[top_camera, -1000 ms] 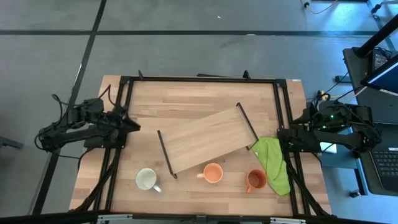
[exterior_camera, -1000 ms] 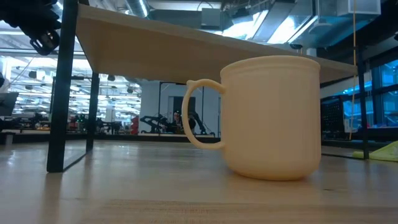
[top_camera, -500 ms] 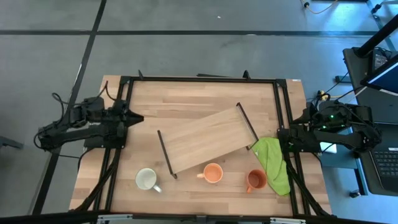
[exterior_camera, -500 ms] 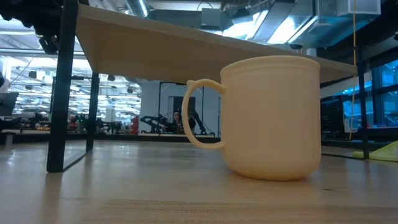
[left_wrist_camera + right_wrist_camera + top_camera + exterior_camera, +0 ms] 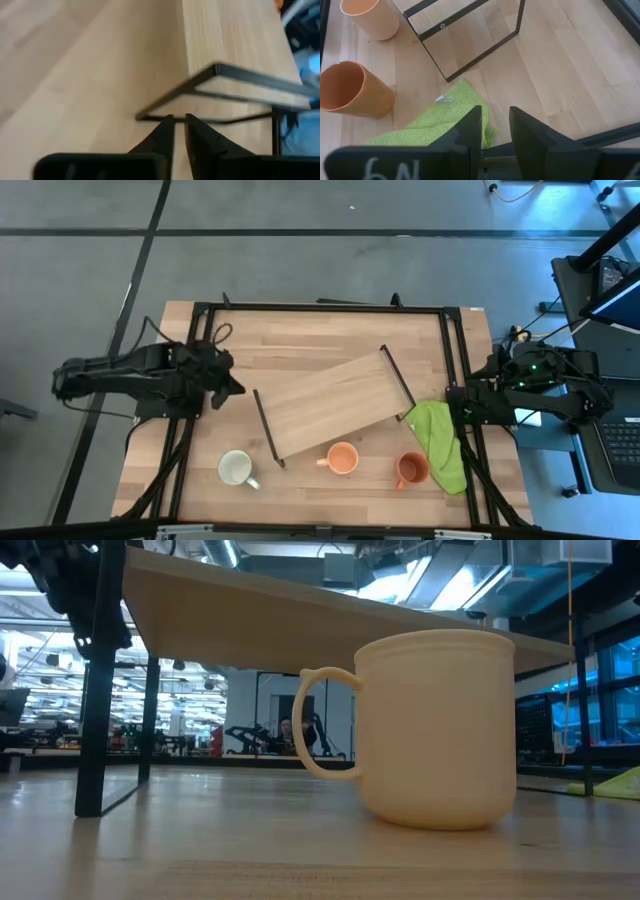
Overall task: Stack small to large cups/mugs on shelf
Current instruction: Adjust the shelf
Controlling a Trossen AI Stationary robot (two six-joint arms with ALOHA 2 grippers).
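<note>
A: High view, what's the shot?
B: Three mugs in a row along the table's near edge, none on the shelf yet: white mug, light orange mug, dark orange mug just beside the green cloth. Left gripper hangs just beside the shelf's left leg; right gripper waits at the table's right edge.

A: Low view?
B: Light orange mug fills the frame, upright, handle to one side, shelf board overhead. Left arm is a dark shape behind the leg.

A: Left wrist?
B: Fingers nearly together, a thin gap betw. them, aimed at the shelf's wire leg.

A: Right wrist?
B: Fingers slightly apart, holding nothing, over the cloth; both orange mugs in sight.

A: Tip for the step?
B: Prob. the reach for the shelf's wire leg. For a mug later, open wider, clear the leg, pinch the rim opposite the handle, lift straight.
</note>
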